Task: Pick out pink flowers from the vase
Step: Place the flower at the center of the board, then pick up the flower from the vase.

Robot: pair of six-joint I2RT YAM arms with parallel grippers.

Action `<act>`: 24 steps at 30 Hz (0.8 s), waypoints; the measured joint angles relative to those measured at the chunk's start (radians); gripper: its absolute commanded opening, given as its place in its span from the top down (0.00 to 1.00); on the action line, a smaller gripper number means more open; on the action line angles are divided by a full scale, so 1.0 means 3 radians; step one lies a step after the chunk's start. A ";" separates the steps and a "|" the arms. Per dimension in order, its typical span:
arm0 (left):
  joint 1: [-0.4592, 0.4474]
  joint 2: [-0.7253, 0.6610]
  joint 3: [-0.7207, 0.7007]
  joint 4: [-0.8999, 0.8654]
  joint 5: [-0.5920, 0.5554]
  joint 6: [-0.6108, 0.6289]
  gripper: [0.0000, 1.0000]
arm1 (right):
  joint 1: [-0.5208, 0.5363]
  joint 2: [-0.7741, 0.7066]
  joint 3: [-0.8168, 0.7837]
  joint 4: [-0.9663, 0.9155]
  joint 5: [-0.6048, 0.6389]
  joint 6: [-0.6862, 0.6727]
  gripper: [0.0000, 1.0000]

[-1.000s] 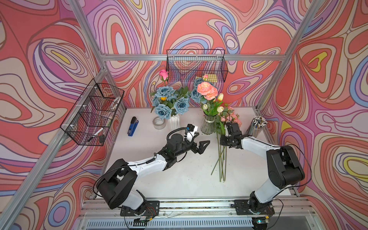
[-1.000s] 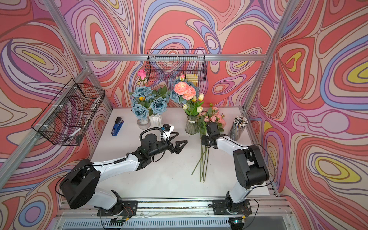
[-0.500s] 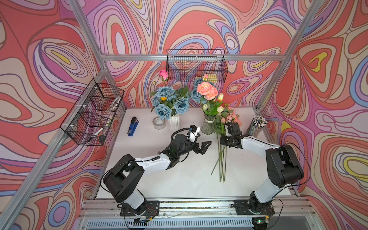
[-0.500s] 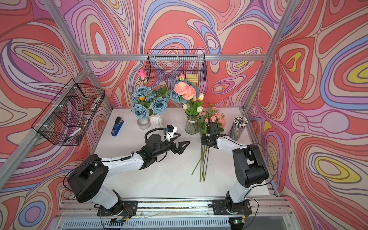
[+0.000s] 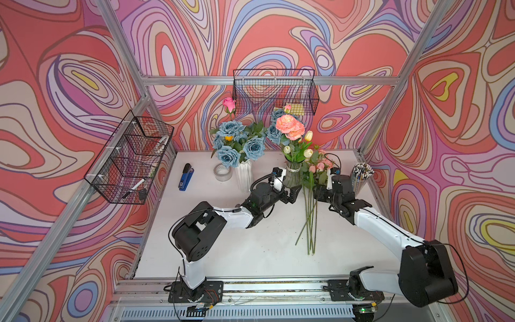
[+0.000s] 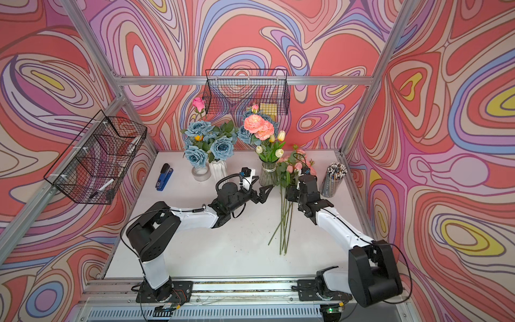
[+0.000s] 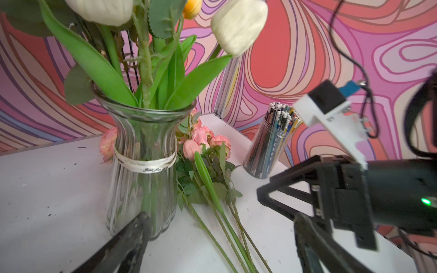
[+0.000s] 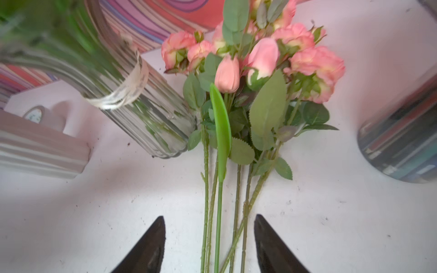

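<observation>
A clear glass vase (image 5: 292, 176) (image 7: 142, 165) holds peach-pink flowers (image 5: 289, 128) (image 6: 259, 128) among cream tulips and a blue rose. To its right a bunch of pink flowers (image 5: 320, 166) (image 8: 262, 59) lies on the table, stems (image 5: 310, 217) pointing to the front. My right gripper (image 5: 317, 192) (image 8: 209, 218) is open above those stems, clear of them. My left gripper (image 5: 292, 193) (image 7: 220, 236) is open in front of the vase, well above its foot. One of its fingers (image 7: 132, 236) is just in front of the glass. A pink rosebud (image 5: 229, 103) rises above the blue roses.
A white ribbed vase (image 5: 243, 175) of blue roses stands left of the glass one, with a tape roll (image 5: 223, 172) and a blue stapler (image 5: 186, 177) farther left. A cup of pens (image 5: 361, 175) is at the back right. Wire baskets (image 5: 274, 89) (image 5: 131, 161) hang on the walls.
My right gripper has opened and moved up over the stems, which still lie on the table. My left arm has reached right, up to the glass vase.
</observation>
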 measured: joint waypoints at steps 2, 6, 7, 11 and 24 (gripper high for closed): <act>0.0000 0.0178 0.0140 0.0095 -0.0089 0.0017 0.10 | -0.0001 -0.0146 -0.0151 0.0120 0.0060 0.0048 0.38; -0.0001 0.0417 0.0384 0.0304 -0.0281 0.0089 0.13 | -0.0001 -0.0413 -0.0421 0.0267 0.0173 0.0130 0.38; -0.0005 0.0451 0.0422 0.0374 -0.0332 0.0117 0.14 | -0.0001 -0.0469 -0.0463 0.0287 0.0198 0.0146 0.38; -0.0024 0.0570 0.0553 0.0674 -0.0571 0.0291 0.18 | -0.0001 -0.0664 -0.0562 0.0370 0.0264 0.0212 0.38; -0.0079 0.0858 0.0969 0.0866 -0.1123 0.0787 0.37 | -0.0001 -0.0727 -0.0626 0.0514 0.0266 0.0370 0.38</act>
